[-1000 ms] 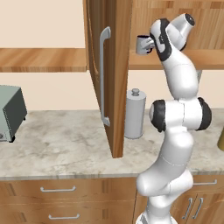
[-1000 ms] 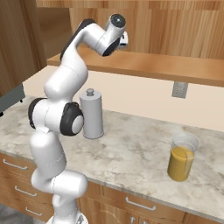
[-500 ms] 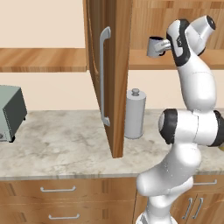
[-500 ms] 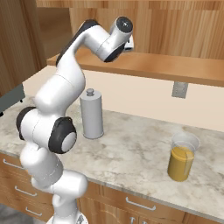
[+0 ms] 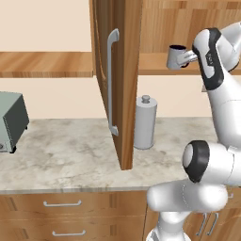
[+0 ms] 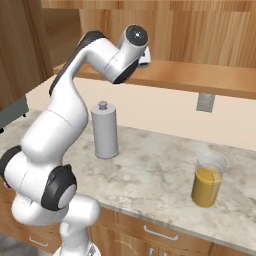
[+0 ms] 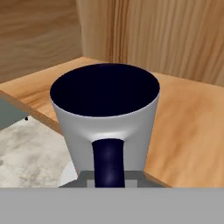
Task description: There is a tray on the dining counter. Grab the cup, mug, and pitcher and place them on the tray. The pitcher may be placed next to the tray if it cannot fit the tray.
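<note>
The gripper [image 5: 189, 57] pinches the small grey mug with dark navy rim and handle [image 7: 106, 118] by its handle, at the lip of the wooden cabinet shelf [image 7: 188, 127]. Best keep it level while drawing clear of the open cabinet door [image 5: 120, 80]. Since a second ago, arm and mug have swung away from that door, beyond the grey metal cylinder [image 5: 145, 122].

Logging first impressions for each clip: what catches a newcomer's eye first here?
The white arm reaching high to the open cabinet, its gripper holding the grey mug by the handle above the shelf. Below, on the counter, stand a grey metal cylinder and the pitcher of orange liquid, well apart.
</note>
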You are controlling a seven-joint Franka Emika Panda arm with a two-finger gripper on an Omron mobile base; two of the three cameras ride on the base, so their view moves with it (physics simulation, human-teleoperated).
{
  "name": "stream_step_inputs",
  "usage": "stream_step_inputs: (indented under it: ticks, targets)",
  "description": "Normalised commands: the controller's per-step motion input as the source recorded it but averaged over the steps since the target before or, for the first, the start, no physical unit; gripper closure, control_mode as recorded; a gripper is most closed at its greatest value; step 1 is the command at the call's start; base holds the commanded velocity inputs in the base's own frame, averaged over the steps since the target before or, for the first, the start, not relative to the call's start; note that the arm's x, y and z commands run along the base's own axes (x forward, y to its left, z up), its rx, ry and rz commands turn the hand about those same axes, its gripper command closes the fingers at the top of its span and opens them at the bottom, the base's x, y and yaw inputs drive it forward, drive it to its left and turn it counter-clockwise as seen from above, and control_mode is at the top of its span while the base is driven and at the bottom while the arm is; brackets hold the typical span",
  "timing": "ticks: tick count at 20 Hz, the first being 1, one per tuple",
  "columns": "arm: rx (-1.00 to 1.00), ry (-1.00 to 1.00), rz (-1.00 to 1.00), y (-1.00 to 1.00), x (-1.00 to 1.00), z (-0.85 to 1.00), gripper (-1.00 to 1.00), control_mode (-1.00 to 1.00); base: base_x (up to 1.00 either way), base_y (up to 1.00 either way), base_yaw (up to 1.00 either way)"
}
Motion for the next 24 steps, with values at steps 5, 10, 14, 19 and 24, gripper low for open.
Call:
stream_step_inputs:
  ticks: [5, 10, 14, 19, 24]
  targets:
    - [-0.02, 0.06, -0.02, 0.0, -0.48, 0.0, 1.0, -1.0, 0.0, 0.0, 0.0]
    - [0.0, 0.04, -0.12, 0.0, -0.28, 0.0, 1.0, -1.0, 0.0, 0.0, 0.0]
    - [0.0, 0.02, -0.23, 0.0, -0.39, 0.0, 1.0, -1.0, 0.0, 0.0, 0.0]
    - [0.0, 0.0, -0.24, 0.0, -0.47, 0.0, 1.0, -1.0, 0.0, 0.0, 0.0]
    - [0.0, 0.0, -0.17, 0.0, -0.51, 0.0, 1.0, -1.0, 0.0, 0.0, 0.0]
